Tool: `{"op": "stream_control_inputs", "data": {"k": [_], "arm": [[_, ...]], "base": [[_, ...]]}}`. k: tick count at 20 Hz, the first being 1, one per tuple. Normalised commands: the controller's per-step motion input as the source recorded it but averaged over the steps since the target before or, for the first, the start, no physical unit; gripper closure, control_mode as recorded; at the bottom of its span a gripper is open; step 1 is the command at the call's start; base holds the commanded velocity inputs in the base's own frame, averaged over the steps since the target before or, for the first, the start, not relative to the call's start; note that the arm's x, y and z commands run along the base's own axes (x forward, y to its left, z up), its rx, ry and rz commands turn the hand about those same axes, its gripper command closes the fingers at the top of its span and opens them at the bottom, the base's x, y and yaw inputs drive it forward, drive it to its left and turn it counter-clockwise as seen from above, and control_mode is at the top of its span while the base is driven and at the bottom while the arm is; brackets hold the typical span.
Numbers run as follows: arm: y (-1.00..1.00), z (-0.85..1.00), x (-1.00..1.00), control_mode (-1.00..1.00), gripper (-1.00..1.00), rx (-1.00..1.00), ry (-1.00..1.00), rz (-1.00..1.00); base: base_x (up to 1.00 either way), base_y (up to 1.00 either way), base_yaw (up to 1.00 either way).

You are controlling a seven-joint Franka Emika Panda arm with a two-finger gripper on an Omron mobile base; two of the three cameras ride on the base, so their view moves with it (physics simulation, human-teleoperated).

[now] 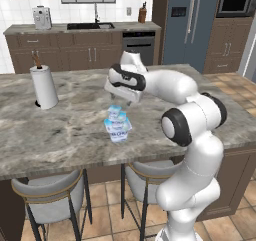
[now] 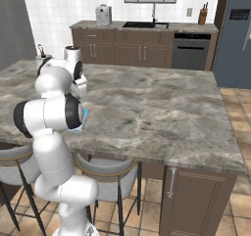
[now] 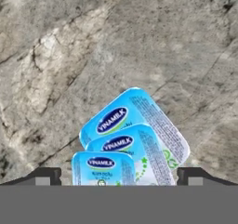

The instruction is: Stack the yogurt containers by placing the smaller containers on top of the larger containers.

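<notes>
The gripper (image 3: 119, 179) hangs spread wide and empty just above the stack. Between and just beyond its fingertips the two cups (image 3: 103, 168) sit on the tub (image 3: 153, 121), lids overlapping, likely centred there so the smaller ones rest steady on the wider base.

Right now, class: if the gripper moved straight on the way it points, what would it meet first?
Probably the topmost small yogurt cup, lying between the open gripper's fingertips atop the stack; depth is unclear.

A paper towel roll (image 1: 44, 86) stands upright on the marble kitchen island (image 1: 70, 130), two grey stools (image 1: 52, 197) tucked beneath; a toaster (image 1: 42, 17) sits beside the sink (image 1: 90, 26).
</notes>
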Motion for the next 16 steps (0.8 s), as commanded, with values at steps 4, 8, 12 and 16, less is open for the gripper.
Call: {"op": "stream_control_inputs", "data": {"k": [4, 8, 12, 16], "arm": [[0.00, 0.27, -0.03, -1.00, -1.00, 0.04, 0.00, 0.00], [0.00, 0.33, -0.08, -1.00, -1.00, 0.05, 0.00, 0.01], [-0.13, 0.46, -0.30, -1.00, -1.00, 0.07, 0.00, 0.01], [-0.35, 0.43, -0.56, -1.00, -1.00, 0.08, -0.03, 0.00]], "base": [[0.00, 0.00, 0.00], [0.00, 0.00, 0.00], [0.00, 0.00, 0.00], [0.00, 0.00, 0.00]]}}
